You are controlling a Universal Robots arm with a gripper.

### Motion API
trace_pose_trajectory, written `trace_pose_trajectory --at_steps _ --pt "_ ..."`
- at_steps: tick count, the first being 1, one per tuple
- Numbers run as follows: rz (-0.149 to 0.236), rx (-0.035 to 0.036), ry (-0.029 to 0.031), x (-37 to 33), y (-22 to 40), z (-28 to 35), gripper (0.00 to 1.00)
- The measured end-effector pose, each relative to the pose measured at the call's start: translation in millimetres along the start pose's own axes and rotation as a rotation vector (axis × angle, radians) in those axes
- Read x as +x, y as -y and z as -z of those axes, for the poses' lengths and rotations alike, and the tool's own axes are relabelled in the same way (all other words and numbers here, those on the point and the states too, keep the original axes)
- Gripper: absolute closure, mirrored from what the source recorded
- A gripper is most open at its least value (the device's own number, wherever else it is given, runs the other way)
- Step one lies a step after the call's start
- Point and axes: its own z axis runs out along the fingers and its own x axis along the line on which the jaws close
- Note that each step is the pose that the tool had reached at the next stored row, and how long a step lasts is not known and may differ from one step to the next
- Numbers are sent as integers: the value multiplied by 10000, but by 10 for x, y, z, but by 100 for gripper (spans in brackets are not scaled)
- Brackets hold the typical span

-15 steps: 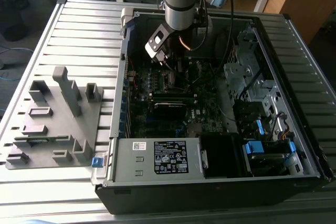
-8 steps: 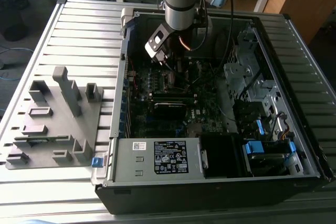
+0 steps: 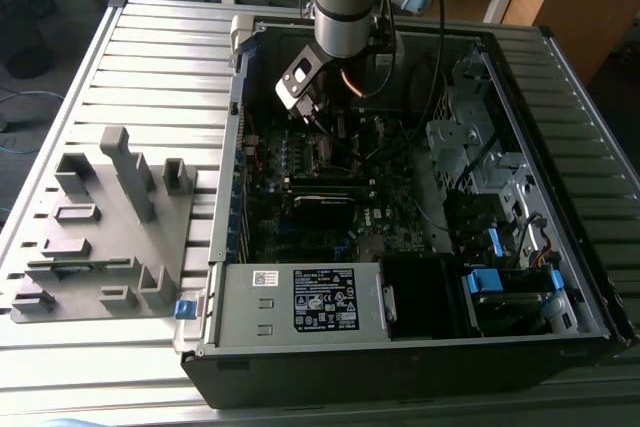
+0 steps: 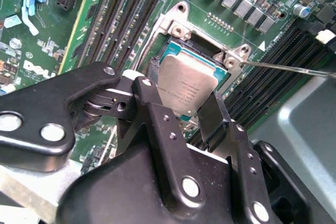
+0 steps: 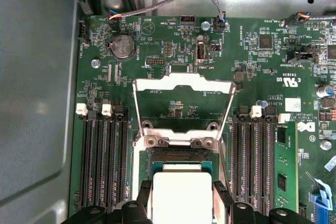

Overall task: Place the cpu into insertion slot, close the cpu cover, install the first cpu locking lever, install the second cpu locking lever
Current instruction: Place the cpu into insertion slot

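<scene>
My gripper (image 4: 181,97) is shut on the cpu (image 4: 186,85), a flat square chip with a dull silver face, one finger on each of two opposite edges. The chip hangs tilted just over the insertion slot (image 4: 190,51), whose silvery rim and dark middle show beyond it. In the first wrist view the cpu (image 5: 181,199) sits between my fingers (image 5: 145,195) directly before the insertion slot (image 5: 178,156). The cpu cover (image 5: 184,82) stands swung open behind the socket. A thin wire locking lever (image 4: 289,67) sticks out beside the socket. In the exterior view my gripper (image 3: 322,125) reaches down into the computer case.
Long black memory slots (image 5: 102,161) flank the socket on both sides, one holding a green module (image 5: 285,166). The open case (image 3: 420,197) has a power supply (image 3: 300,302) at the front and a drive cage (image 3: 470,147) on the exterior view's right. A grey fixture (image 3: 110,217) lies on the left.
</scene>
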Motion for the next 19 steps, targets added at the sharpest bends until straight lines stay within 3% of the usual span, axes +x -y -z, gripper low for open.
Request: trace_pose_trajectory --at_steps 14,19 --pt "140 3 -8 13 1 -41 46" --pt "141 3 -8 12 -31 -53 46"
